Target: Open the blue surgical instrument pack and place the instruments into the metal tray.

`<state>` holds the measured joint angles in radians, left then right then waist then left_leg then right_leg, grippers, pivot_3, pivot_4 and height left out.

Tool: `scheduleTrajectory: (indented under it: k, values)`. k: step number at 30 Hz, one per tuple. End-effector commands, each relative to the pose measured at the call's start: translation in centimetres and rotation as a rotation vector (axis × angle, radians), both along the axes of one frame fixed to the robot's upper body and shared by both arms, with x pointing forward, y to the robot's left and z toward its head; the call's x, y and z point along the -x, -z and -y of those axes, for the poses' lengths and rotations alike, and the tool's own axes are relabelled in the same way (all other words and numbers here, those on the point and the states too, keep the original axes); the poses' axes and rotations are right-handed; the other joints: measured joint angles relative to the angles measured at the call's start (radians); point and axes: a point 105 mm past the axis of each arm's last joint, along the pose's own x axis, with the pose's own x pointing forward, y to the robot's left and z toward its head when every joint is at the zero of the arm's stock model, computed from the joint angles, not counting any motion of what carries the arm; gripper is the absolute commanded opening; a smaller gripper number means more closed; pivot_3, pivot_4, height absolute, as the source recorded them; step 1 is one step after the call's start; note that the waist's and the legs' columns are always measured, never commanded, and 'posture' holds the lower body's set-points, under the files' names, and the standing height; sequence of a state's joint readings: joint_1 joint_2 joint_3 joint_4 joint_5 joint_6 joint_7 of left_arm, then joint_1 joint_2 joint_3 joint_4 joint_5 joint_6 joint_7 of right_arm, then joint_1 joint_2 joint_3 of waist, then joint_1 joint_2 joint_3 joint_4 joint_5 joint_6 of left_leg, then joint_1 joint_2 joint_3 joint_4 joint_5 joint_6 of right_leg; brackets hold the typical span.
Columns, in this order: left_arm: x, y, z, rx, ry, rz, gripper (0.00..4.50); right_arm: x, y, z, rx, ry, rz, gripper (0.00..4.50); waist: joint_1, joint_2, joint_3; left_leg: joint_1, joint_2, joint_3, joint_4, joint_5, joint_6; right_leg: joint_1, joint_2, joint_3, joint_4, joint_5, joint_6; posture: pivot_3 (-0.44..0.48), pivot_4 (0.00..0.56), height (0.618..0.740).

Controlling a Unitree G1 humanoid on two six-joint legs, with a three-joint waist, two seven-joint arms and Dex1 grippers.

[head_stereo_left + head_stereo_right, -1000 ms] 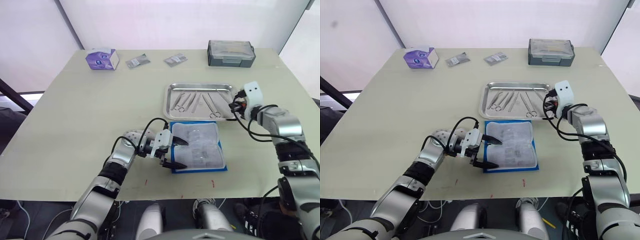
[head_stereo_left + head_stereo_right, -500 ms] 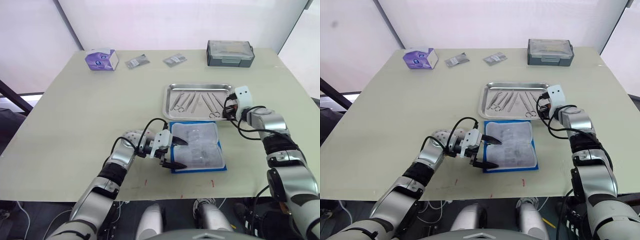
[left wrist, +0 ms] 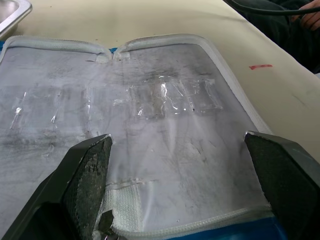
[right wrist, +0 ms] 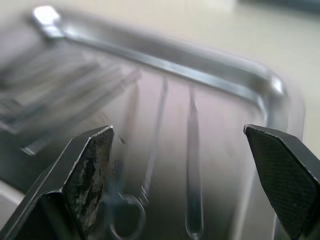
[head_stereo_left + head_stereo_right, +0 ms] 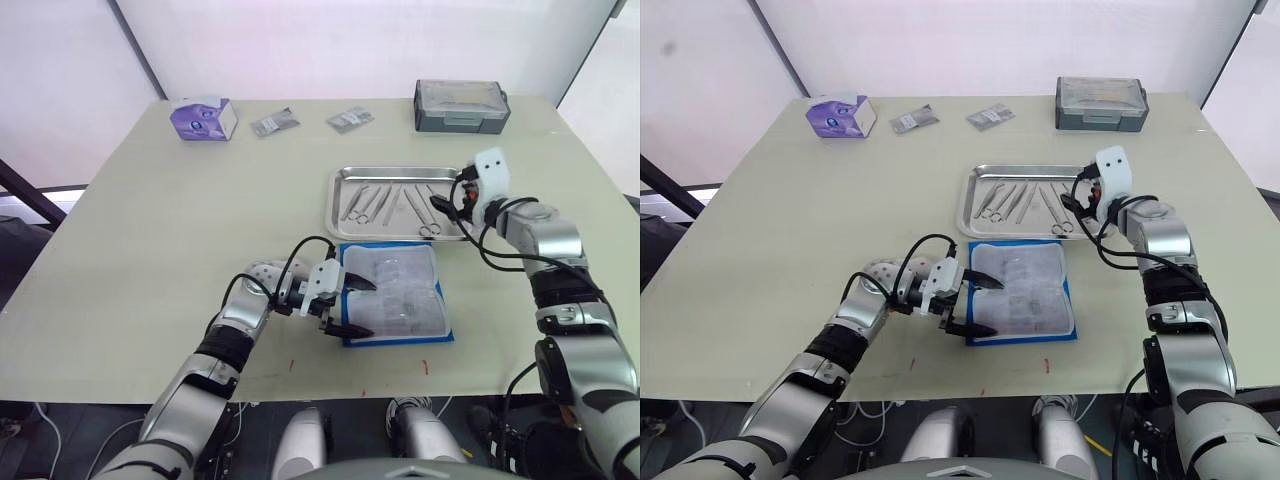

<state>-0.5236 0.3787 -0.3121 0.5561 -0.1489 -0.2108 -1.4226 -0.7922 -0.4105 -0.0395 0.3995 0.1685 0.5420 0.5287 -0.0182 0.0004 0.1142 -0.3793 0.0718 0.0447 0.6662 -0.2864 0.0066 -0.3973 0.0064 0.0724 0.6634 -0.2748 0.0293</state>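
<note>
on the far left of the table point(image 5: 150, 220) sits a purple tissue box point(image 5: 204, 118), and just to its right, along the far edge, lie two small grey sachets point(image 5: 275, 122), well apart from the work area.

nearer the robot, the left gripper point(image 5: 347, 307) hovers at the left edge of the blue surgical instrument pack point(image 5: 394, 294), its two black fingers spread wide, one over the pack's upper left part and one over its lower left corner, holding nothing. the pack lies flat and opened out on the table, its translucent white inner lining facing up with a blue border showing round it; in the left wrist view the lining point(image 3: 150, 125) looks flat and crinkled, with small clear pockets and no tool seen in them.

just beyond the pack, close to its far edge, stands the metal tray point(image 5: 336, 205). inside lie the instruments point(image 5: 395, 204), several slim tools with ring handles, laid side by side and slightly angled.

the right gripper point(image 5: 447, 204) hangs over the tray's right end, fingers wide apart and empty; the right wrist view shows the tray rim point(image 4: 200, 60) and tools below it.

far right at the back stands a grey lidded box point(image 5: 461, 106), shut.
</note>
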Motion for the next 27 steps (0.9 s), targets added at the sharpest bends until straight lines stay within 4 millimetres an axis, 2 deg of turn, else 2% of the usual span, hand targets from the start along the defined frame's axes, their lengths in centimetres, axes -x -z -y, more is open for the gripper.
scheduleTrajectory:
  k: [1, 11, 15, 21, 27]
  values:
    - [1.2, 3.0, -2.0, -0.09, -0.042, -0.122, 4.5, 1.3, -2.7, -0.1, -0.044, -0.071, 0.129, 4.44, 0.0, 0.0, 0.0, 0.0, 0.0, 0.0, 0.0, 0.0, 0.0, 0.0, 0.0, 0.0, 0.0, 0.0, 0.0, 0.0, 0.15, 0.731]
    - [0.7, -2.1, -1.7, 0.069, -0.057, -0.045, 4.5, 4.6, -3.1, -0.3, -0.128, -0.187, 0.235, 4.44, -0.025, -0.001, 0.013, -0.007, 0.001, 0.001, -0.001, 0.0, 0.0, -0.008, 0.001, 0.001, 0.001, 0.0, 0.0, 0.0, 0.15, 0.731]
    - [0.6, -4.3, -1.5, 0.135, -0.076, -0.023, 4.5, 5.7, -3.2, -0.4, -0.159, -0.229, 0.251, 4.44, -0.021, -0.001, 0.019, -0.019, 0.001, 0.0, 0.0, 0.0, 0.0, -0.019, 0.002, 0.001, 0.002, 0.0, 0.0, 0.0, 0.15, 0.731]
    - [0.5, -7.1, -1.2, 0.204, -0.098, 0.03, 4.5, 6.8, -3.4, -0.5, -0.187, -0.281, 0.284, 4.44, -0.016, -0.005, 0.027, -0.02, 0.001, 0.0, 0.0, 0.0, 0.0, -0.019, 0.0, 0.0, 0.001, 0.0, 0.001, 0.0, 0.15, 0.731]
    - [0.2, -9.6, -1.9, 0.264, -0.185, 0.079, 4.5, 8.0, -3.3, 0.3, -0.195, -0.317, 0.334, 4.44, -0.016, -0.006, 0.028, -0.02, 0.001, 0.0, 0.0, 0.0, 0.0, -0.019, 0.0, -0.001, 0.001, 0.0, 0.001, 0.0, 0.15, 0.731]
